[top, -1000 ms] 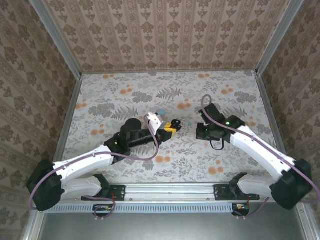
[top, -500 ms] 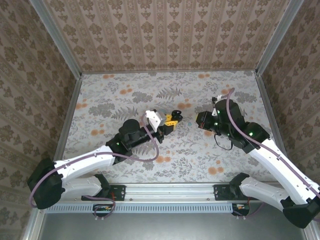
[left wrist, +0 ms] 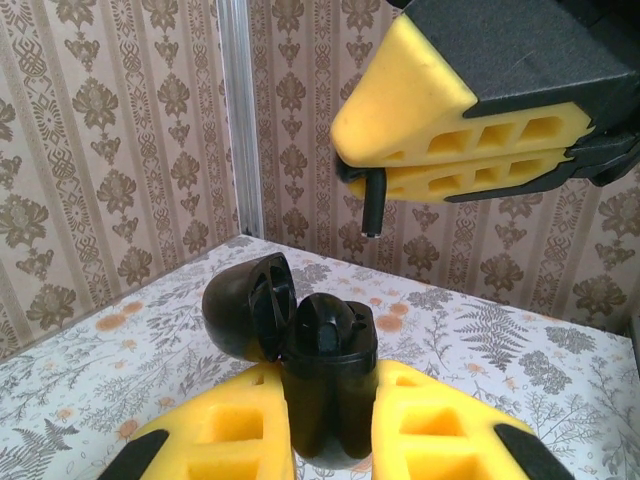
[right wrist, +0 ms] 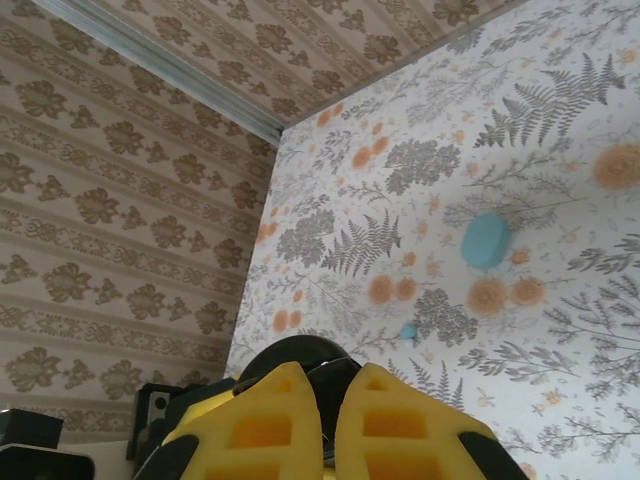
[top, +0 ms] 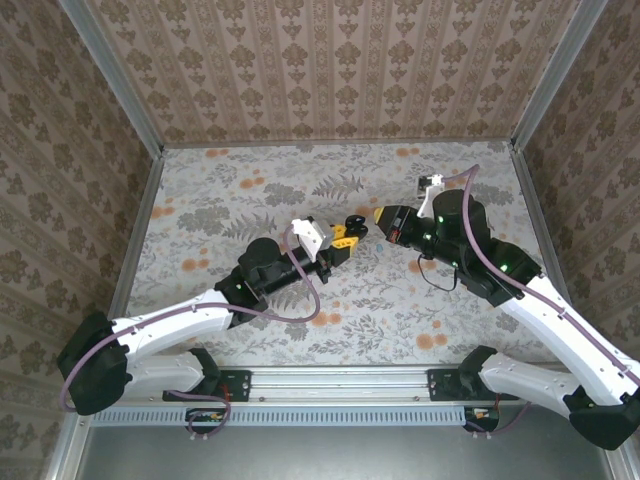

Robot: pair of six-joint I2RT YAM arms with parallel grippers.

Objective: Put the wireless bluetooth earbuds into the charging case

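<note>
Yellow foam-padded fingers of the left gripper (left wrist: pixel 327 415) are clamped on a black plastic charging case (left wrist: pixel 325 350). The case stands upright between them, and its rounded lid (left wrist: pixel 243 305) is swung open to one side of the fingers. Just above the case's open mouth, and not touching it, the right gripper (left wrist: pixel 352 160) is pinched tight on a black stemmed earbud (left wrist: pixel 373 205). The earbud's stem hangs down from between the fingertips. Beyond the right gripper's fingertips in its wrist view, a teal oval object (right wrist: pixel 486 241) lies on the floral-printed table (right wrist: pixel 560 330). A smaller teal bud (right wrist: pixel 408 330) lies nearer those fingers, apart from the oval object. Neither gripper touches them.
</note>
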